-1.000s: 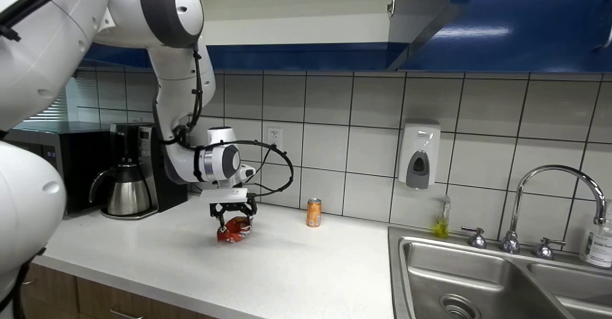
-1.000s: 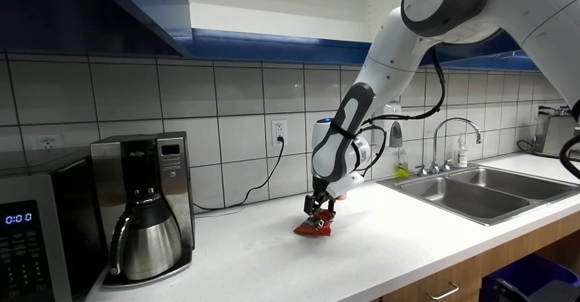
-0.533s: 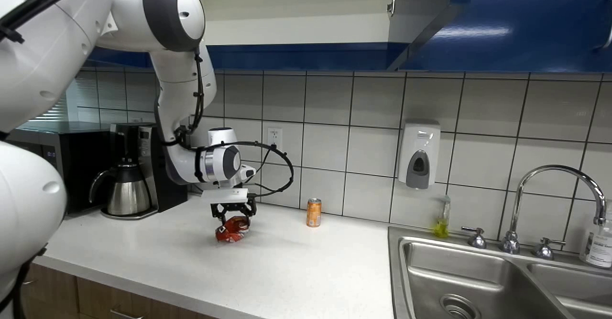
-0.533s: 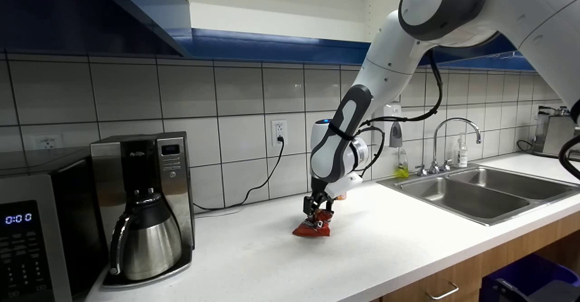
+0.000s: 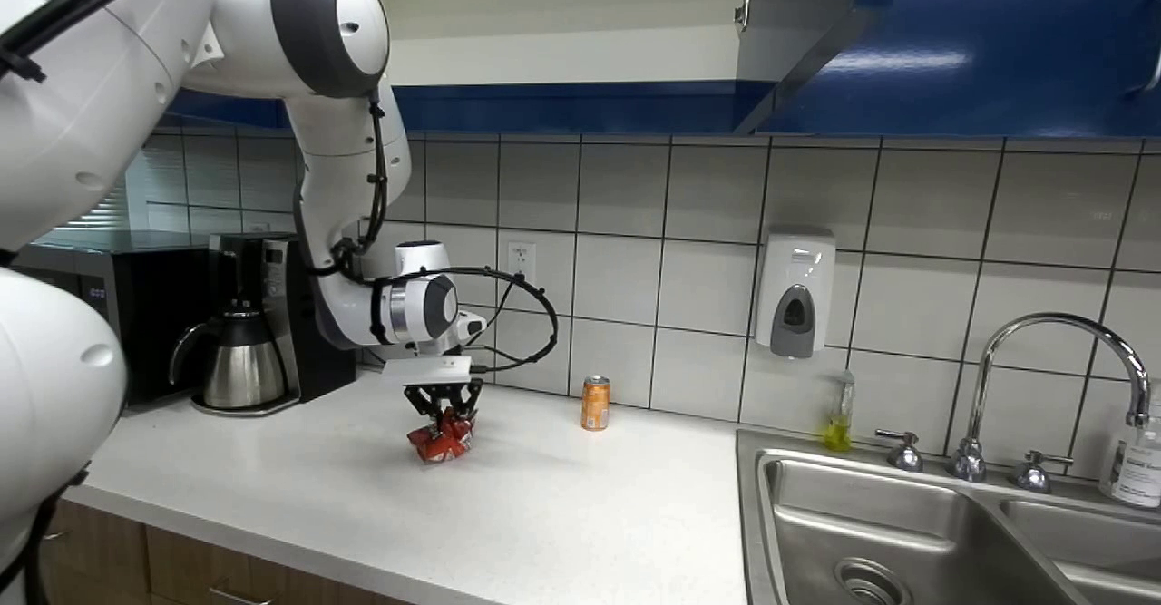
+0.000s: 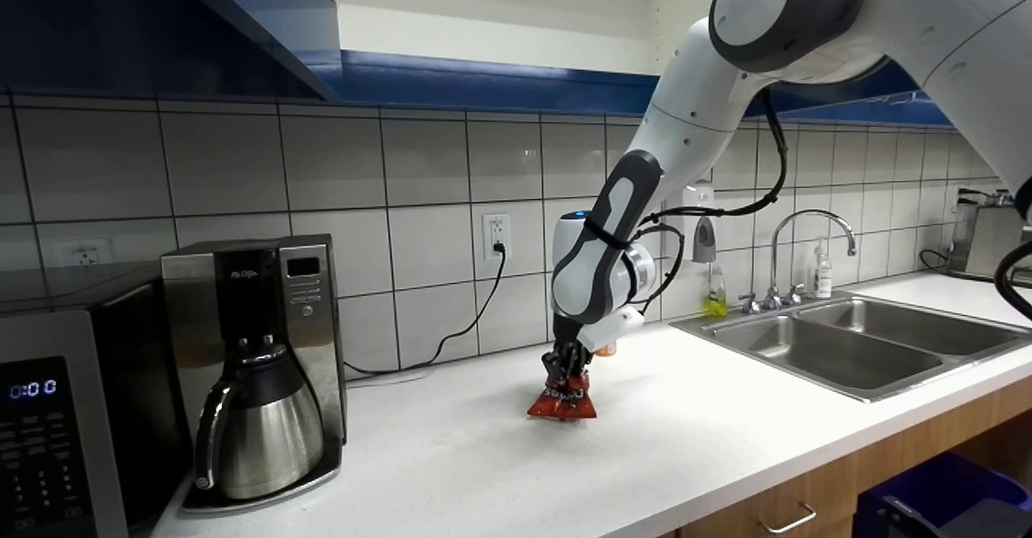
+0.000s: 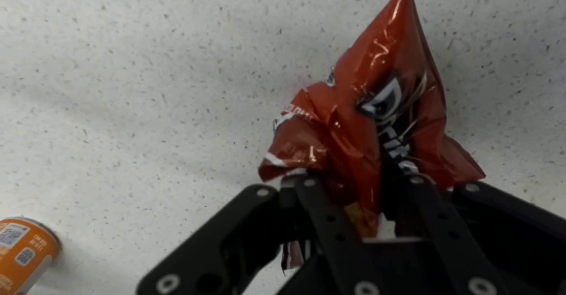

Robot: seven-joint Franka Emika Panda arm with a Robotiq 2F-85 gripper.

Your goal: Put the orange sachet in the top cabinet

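Note:
The orange sachet, a crumpled red-orange shiny packet with dark and white print, rests on the counter in both exterior views (image 5: 440,443) (image 6: 562,405). From above, my gripper (image 5: 444,416) has its fingers close together on the packet's upper part. In the wrist view the sachet (image 7: 367,109) is bunched up between the two black fingers of the gripper (image 7: 360,191), and folds of it stick out on either side. The fingertips themselves are largely hidden by the foil. Above the counter, the top cabinet (image 5: 562,61) (image 6: 500,26) stands open, showing its white inside and blue bottom edge.
An orange can (image 5: 595,404) stands near the tiled wall, also visible in the wrist view (image 7: 26,255). A coffee maker (image 6: 258,377) and a microwave (image 6: 72,409) are on one side, a steel sink (image 5: 871,532) on the other. The swung-out cabinet door (image 5: 807,34) juts forward.
My gripper's fingers have come together on the sachet, squeezing it and turning it slightly. The arm shifted slightly early on and has since stayed in place.

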